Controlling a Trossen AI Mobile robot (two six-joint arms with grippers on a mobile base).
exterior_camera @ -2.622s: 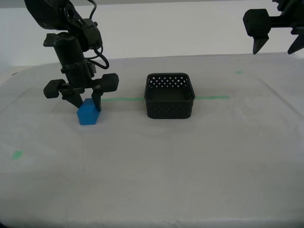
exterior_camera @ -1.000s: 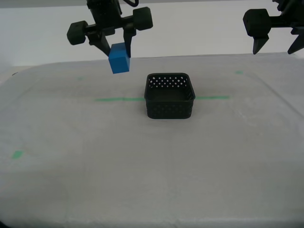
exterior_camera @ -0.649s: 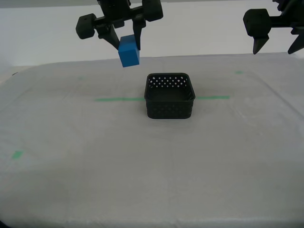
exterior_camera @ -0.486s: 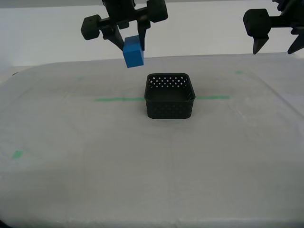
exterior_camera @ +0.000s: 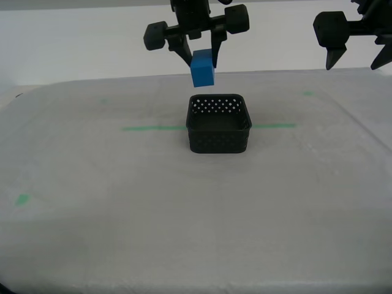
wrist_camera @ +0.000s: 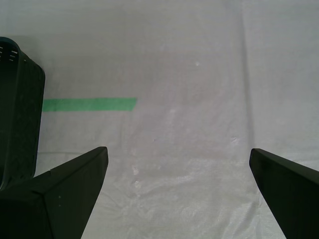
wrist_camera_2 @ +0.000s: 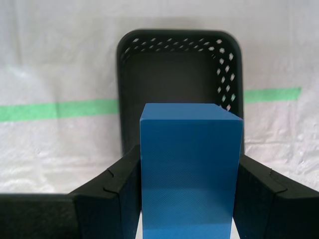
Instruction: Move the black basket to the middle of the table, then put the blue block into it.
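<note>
The black basket (exterior_camera: 218, 122) stands on the table (exterior_camera: 184, 202) near its middle, on the green tape line. Just above the basket's far rim hangs the blue block (exterior_camera: 202, 69), with my second gripper (exterior_camera: 199, 60) shut on it. In the second wrist view the blue block (wrist_camera_2: 189, 169) sits between the two fingers (wrist_camera_2: 117, 194) and the basket (wrist_camera_2: 179, 74) lies beyond it, empty. My first gripper (exterior_camera: 355, 62) hangs high at the exterior view's right, open with nothing between its fingers (wrist_camera: 65, 194); the basket's wall (wrist_camera: 17, 119) shows at the first wrist view's edge.
A thin green tape line (exterior_camera: 153, 128) runs across the table under the basket. Small green tape bits (exterior_camera: 22, 199) lie near the exterior view's left and at its far right (exterior_camera: 308, 93). A white wall stands behind the table.
My second gripper took the blue block off the table at the exterior view's left, lifted it, and carried it rightward to just above the basket. The first gripper and basket stayed put.
</note>
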